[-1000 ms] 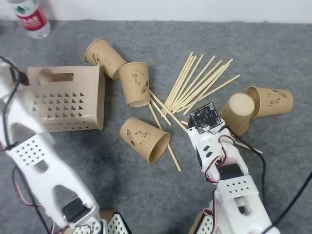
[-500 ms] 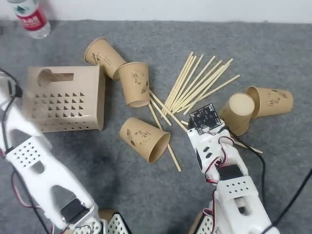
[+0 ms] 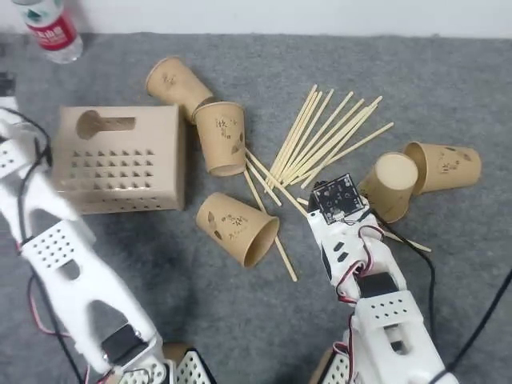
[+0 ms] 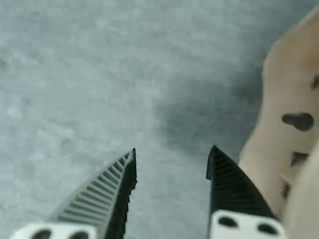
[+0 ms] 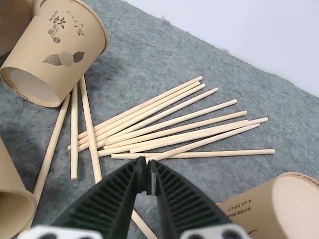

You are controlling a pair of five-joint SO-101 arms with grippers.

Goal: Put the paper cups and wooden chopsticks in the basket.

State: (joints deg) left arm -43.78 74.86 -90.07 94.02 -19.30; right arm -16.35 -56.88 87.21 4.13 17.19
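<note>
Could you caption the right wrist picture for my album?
Right gripper, shut, facing a fan of wooden chopsticks, a tipped paper cup beside them.

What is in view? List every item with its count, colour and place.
paper cups: five, tan, all tipped over; two by the basket's far right corner, one mid-mat, two at the right.
wooden chopsticks: over a dozen, pale wood; most fanned out mid-mat, a few lying among the middle cups.
basket: one, beige, perforated wall facing up, at the mat's left.
water bottle: one, clear with a red label, far left corner.
mat: one, grey, covering the table.
left gripper: one, black fingers, open, over bare mat beside the basket.
right gripper: one, black fingers, shut, above the near ends of the chopsticks.
</note>
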